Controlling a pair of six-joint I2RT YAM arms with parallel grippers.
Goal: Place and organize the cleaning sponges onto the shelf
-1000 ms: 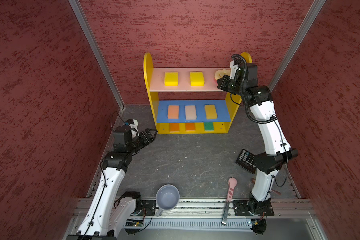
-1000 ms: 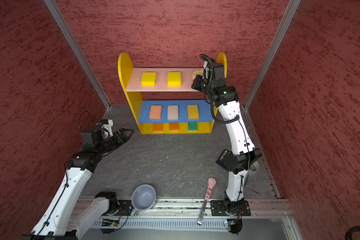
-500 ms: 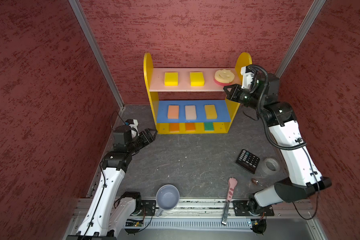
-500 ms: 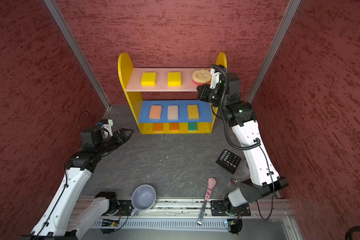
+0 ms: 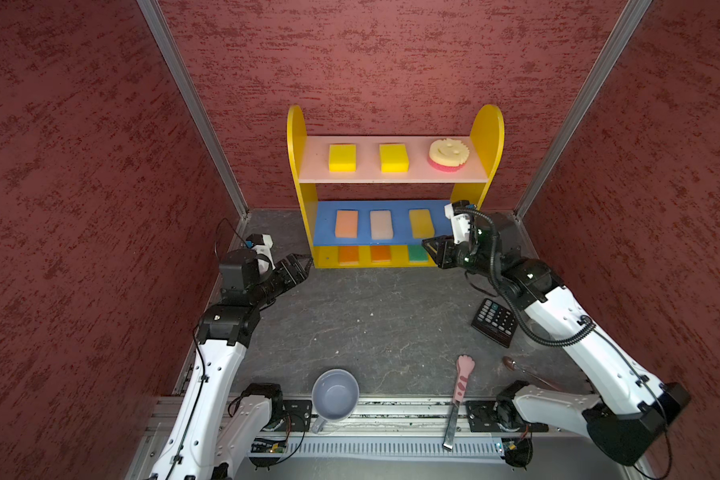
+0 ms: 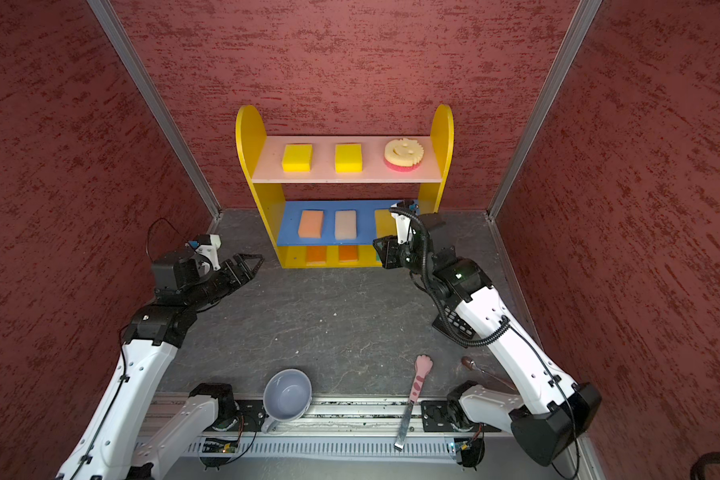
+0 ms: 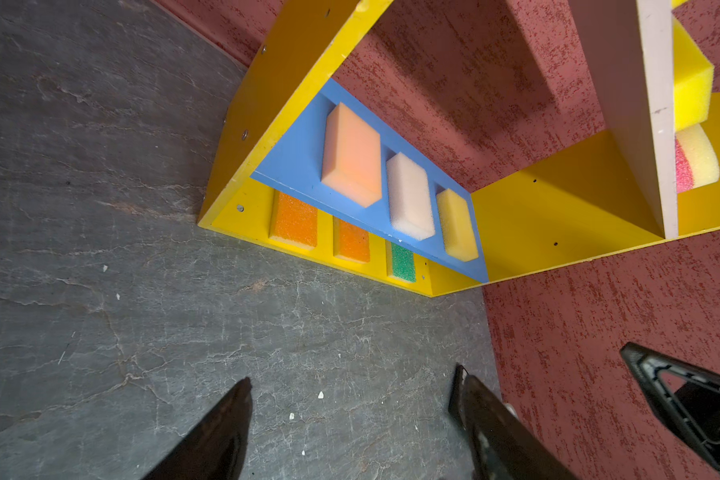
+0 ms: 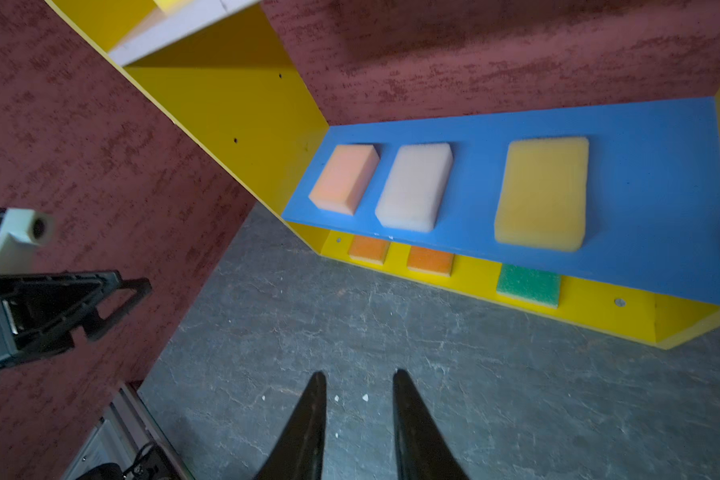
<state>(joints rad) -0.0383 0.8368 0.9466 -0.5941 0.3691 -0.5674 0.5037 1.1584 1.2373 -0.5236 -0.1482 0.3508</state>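
**Item 1, shelf (image 5: 488, 137).** It stands against the back wall. All nine cleaning sponges (image 6: 348, 158) rest on its boards, three to a board, and no two in a row touch.

- Pink top board (image 5: 366, 176): the first yellow block (image 5: 342, 157) lies nearest the shelf's left panel. The second yellow block (image 5: 394, 158) lies at mid-board. The smiley sponge (image 5: 449, 153) sits beside the right panel, cream face up, with its pink underside showing at the front.
- Blue middle board (image 5: 324, 232): the peach block (image 5: 346, 224), pale pink block (image 5: 381, 225) and amber block (image 5: 421, 222) lie flat in that order from the left panel.
- Yellow bottom board (image 5: 400, 257): the first orange block (image 5: 348, 255), second orange block (image 5: 380, 253) and green block (image 5: 417, 253) lie in the same order. The blue board overhangs them, so only their front parts show.

**Item 2, left gripper (image 5: 306, 264).** It hangs high over the floor in front of the shelf's left end, apart from it. Its jaws are spread wide and hold nothing. The left wrist view shows bare floor between them.

**Item 3, right gripper (image 5: 428, 246).** It hangs in front of the shelf's right end, well above the green block and clear of every sponge. Its fingers (image 8: 304, 428) stand a narrow gap apart with only floor between them, so nothing is pinched.

**Item 4, other things.** A mug (image 5: 335, 395), a cat-paw tool (image 5: 462, 380) and a calculator (image 5: 493, 322) lie on the floor well in front of the shelf.
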